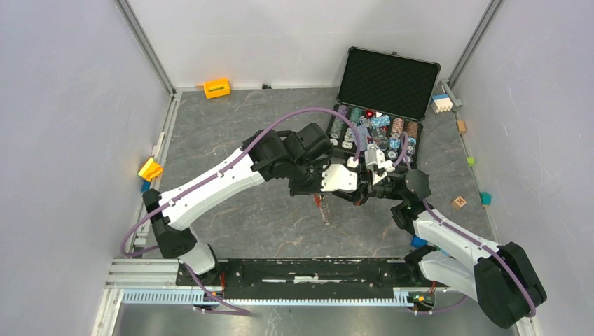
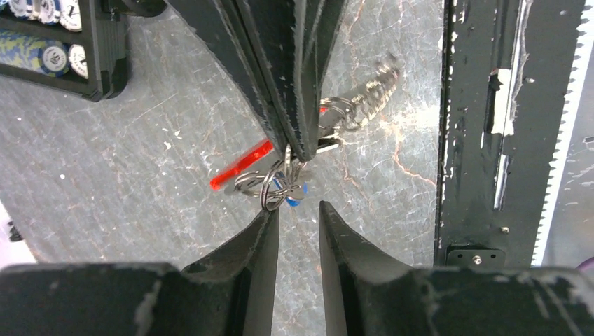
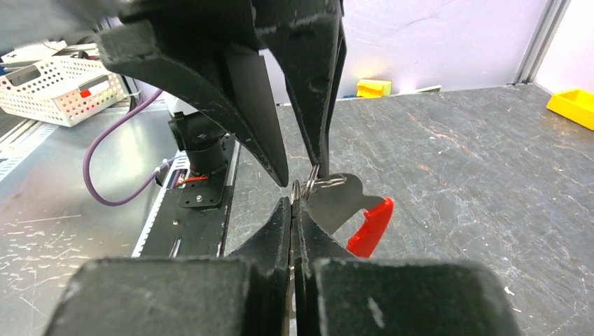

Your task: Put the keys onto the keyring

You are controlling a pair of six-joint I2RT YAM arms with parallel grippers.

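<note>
Right gripper (image 3: pixel 293 204) pinched shut on the keyring (image 3: pixel 370 225), centre of the frame.
Left gripper (image 2: pixel 299 210) part open, holding nothing, lower centre just below the ring; keys (image 2: pixel 277 187) bunched there, blue tag showing.

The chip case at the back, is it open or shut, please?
Open: the case has its lid raised, with the chips inside showing.

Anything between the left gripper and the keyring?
Nothing in the left wrist view: the open left gripper sits just short of the keyring, pinched by the right gripper.
</note>
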